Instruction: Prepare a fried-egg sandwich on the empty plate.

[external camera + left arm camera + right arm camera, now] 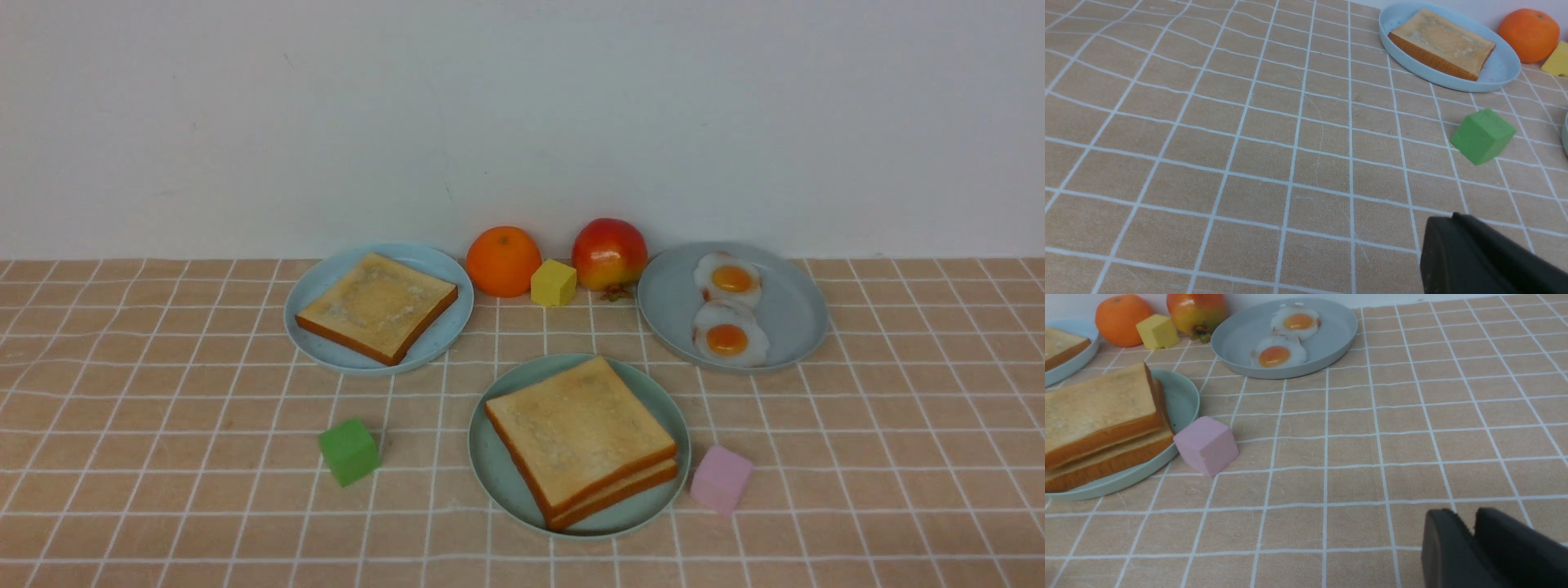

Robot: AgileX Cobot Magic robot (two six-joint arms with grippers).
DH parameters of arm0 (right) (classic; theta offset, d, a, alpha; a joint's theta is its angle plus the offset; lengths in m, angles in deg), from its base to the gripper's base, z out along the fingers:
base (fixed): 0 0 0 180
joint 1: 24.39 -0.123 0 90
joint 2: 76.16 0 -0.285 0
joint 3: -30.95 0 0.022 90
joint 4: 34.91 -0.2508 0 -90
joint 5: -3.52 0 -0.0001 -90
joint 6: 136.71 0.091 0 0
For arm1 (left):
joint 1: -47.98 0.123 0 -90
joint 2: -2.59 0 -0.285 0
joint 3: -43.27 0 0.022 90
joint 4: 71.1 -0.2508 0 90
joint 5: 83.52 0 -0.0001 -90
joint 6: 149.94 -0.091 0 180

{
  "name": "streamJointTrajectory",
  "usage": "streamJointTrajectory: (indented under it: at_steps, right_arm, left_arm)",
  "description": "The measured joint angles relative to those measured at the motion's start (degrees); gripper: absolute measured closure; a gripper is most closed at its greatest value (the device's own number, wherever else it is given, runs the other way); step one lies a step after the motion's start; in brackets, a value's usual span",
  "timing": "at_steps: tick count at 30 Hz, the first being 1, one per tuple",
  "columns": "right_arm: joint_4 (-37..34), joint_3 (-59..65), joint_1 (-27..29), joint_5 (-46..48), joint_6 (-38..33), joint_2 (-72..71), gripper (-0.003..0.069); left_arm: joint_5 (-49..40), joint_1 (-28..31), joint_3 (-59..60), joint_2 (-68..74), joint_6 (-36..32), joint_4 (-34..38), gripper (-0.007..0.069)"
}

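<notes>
1. Front view: the mint-green plate (496, 478) sits low in the centre of the frame, and on it lies the sandwich (581, 437), two square golden toast slices stacked slightly askew. No egg shows between them here, so I judge the build looks finished but cannot confirm the filling. Neither arm appears. A lone toast slice (377, 306) rests on the pale blue plate (445, 327) at centre left; two glossy fried eggs (729, 318) lie on the grey-blue plate (796, 314) at centre right.

2. Left wrist view: the left gripper (1457, 249), matte black, fills the lower right corner with its jaws together and nothing between them. A matte green cube (1483, 135) sits at right on the checked tan cloth (1208, 143).

3. Right wrist view: the right gripper (1474, 547) at lower right shows a narrow slit between its dark jaws and holds nothing. The sandwich at left edge shows darker crusts; a pink cube (1206, 446) stands touching or just beside the plate's rim.
</notes>
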Motion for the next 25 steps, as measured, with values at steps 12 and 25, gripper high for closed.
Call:
streamJointTrajectory:
  at_steps: [12, 25]
  right_arm:
    - [0.0, 0.0, 0.0, 0.0, 0.0, 0.0, 0.0521]
    - [0.0, 0.0, 0.0, 0.0, 0.0, 0.0, 0.051]
  left_arm:
    - [0.0, 0.0, 0.0, 0.0, 0.0, 0.0, 0.0608]
    - [0.0, 0.0, 0.0, 0.0, 0.0, 0.0, 0.0595]
